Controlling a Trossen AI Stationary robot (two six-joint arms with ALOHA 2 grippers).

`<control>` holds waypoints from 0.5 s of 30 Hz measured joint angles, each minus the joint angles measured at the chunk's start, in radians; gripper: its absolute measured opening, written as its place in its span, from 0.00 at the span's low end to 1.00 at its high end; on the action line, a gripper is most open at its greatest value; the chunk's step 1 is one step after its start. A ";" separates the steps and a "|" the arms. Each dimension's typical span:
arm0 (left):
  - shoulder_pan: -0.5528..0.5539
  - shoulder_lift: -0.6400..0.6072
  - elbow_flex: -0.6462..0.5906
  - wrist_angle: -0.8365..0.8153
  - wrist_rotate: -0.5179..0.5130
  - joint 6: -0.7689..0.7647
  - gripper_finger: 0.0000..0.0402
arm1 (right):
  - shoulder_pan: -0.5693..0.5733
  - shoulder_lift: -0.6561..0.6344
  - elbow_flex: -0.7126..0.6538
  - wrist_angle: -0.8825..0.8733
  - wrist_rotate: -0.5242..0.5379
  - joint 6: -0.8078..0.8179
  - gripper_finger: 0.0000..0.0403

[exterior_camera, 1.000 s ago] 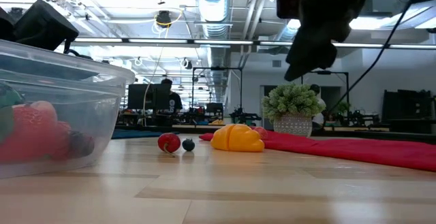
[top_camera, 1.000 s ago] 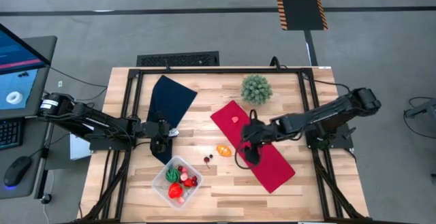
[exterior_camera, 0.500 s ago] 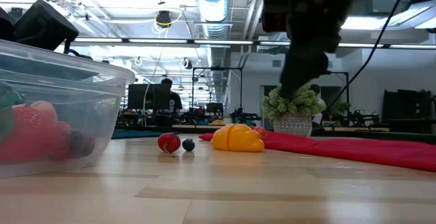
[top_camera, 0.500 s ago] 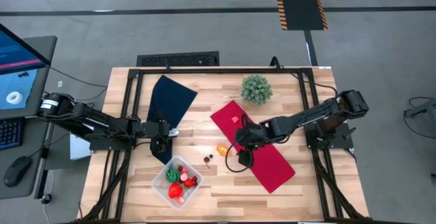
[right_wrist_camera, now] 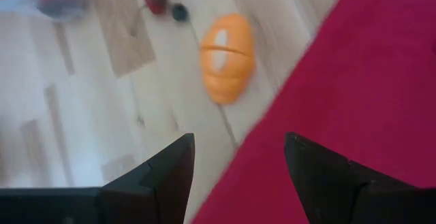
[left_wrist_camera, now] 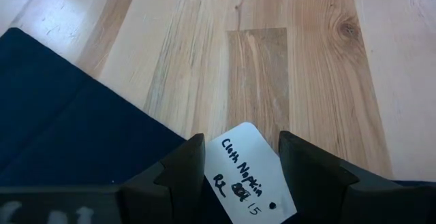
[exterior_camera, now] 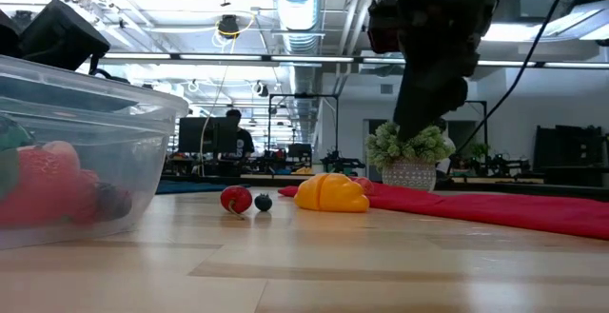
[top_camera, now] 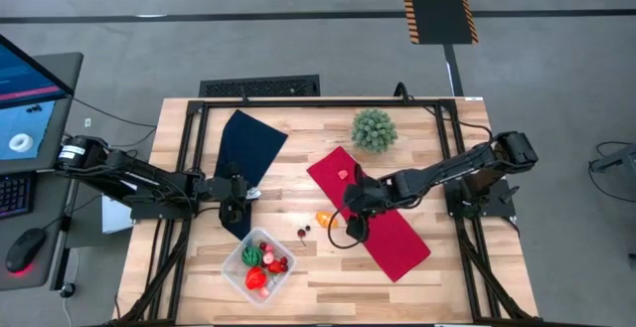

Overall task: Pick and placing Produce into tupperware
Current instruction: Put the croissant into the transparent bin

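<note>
Bright overhead light, blurred right wrist view

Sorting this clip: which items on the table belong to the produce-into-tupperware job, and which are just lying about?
Job: tupperware, partly filled; orange produce piece; red berry; dark berry; pink piece on the red cloth.
Lying about: dark blue cloth; spiky plant ball.

Open workshop with a grey floor and an exposed ceiling

Grey concrete floor [top_camera: 298, 49] carries a black-and-yellow hazard strip [top_camera: 435, 4]. A monitor [top_camera: 25, 93], keyboard [top_camera: 14, 194] and mouse [top_camera: 22, 251] sit beside the wooden table [top_camera: 328, 277]. Ceiling ducts [exterior_camera: 285, 9] and strip lights [exterior_camera: 238, 58] hang above distant workbenches, where 1 person [exterior_camera: 233, 132] sits.
</note>
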 joint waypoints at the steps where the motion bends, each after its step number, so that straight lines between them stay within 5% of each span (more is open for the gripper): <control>1: 0.000 0.000 0.000 0.000 0.000 0.000 0.45 | 0.000 -0.001 0.000 -0.004 0.010 0.000 0.62; 15: 0.000 0.000 0.000 -0.002 0.000 0.000 0.45 | -0.017 0.015 -0.001 0.125 0.035 0.008 0.62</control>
